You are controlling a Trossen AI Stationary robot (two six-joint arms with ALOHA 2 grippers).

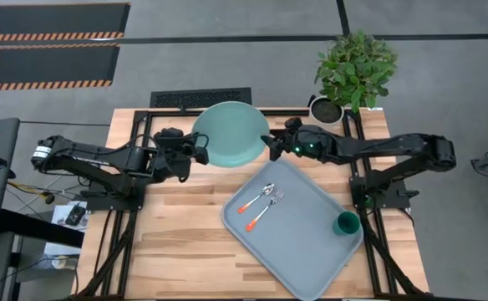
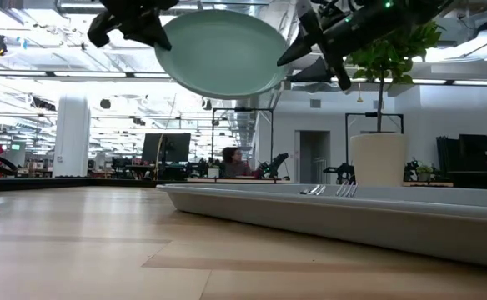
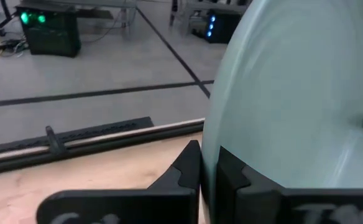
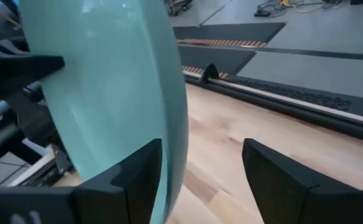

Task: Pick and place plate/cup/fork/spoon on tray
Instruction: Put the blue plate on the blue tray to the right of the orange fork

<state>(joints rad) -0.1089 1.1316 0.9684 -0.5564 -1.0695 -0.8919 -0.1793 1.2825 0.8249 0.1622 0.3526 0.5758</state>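
Fingers of the left gripper (image 1: pixel 199 149) are clamped on the left rim of the plate (image 1: pixel 231 133), as the left wrist view shows with the pale edge pinched between the two dark pads (image 3: pixel 188 169). The right gripper (image 1: pixel 271 147) sits at the plate's right rim with its jaws apart; in the right wrist view one finger (image 4: pixel 145 163) lies against the rim while the other stands clear, so it has no grip. The plate hangs in the air at the far edge of the table (image 1: pixel 177 242), well above the wood in the low view and carried by one pinch alone. That is the main hazard: a wide, flat dish held at a single rim point can pivot or slide out of the pads if the left arm swings fast, or if the open right finger nudges it during a handover. A drop from here would probably land on bare wood, not in the tray (image 1: pixel 311 242), which lies to the near right. The tray already holds the spoon (image 1: pixel 258 199) and the fork (image 1: pixel 265 211) side by side near its left end and the cup (image 1: pixel 347 223) by its right rim; the free space between them looks tight, so a careless set-down could land on the cutlery or knock the cup. A potted plant (image 1: pixel 353 71) stands just beyond the right arm, within reach of a wide swing.
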